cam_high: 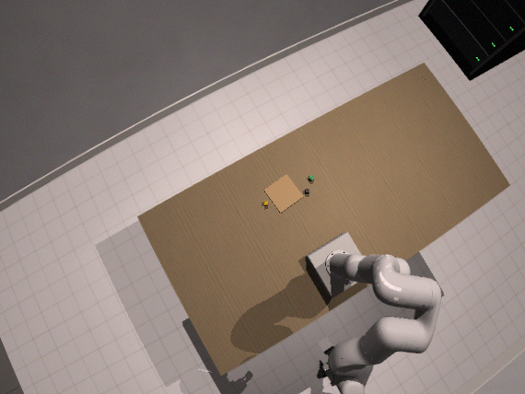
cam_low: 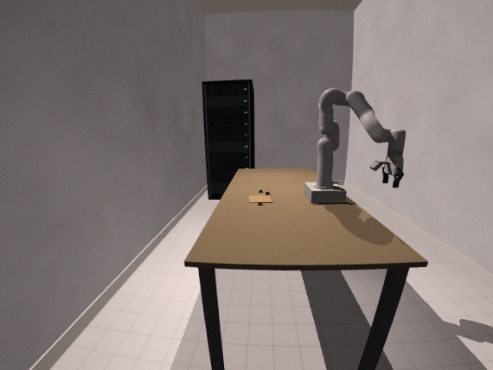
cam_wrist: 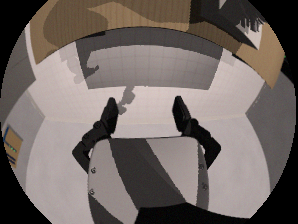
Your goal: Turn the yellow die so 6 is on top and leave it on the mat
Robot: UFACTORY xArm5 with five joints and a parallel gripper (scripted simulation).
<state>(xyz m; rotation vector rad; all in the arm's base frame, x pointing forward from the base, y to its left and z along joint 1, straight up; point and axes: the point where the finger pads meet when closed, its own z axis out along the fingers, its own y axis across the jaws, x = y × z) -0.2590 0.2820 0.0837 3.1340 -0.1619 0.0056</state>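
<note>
Black server rack (cam_low: 227, 138) beyond wooden table (cam_low: 303, 233)

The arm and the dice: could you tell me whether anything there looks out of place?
Yes. The gripper hangs open and empty beyond the table's edge, over the floor, far from the dice. The yellow die sits just off the mat, beside one corner, not on it. The green die and dark die lie off it too.

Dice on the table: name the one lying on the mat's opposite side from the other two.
The yellow die; the green die and dark die sit together across the mat.
</note>
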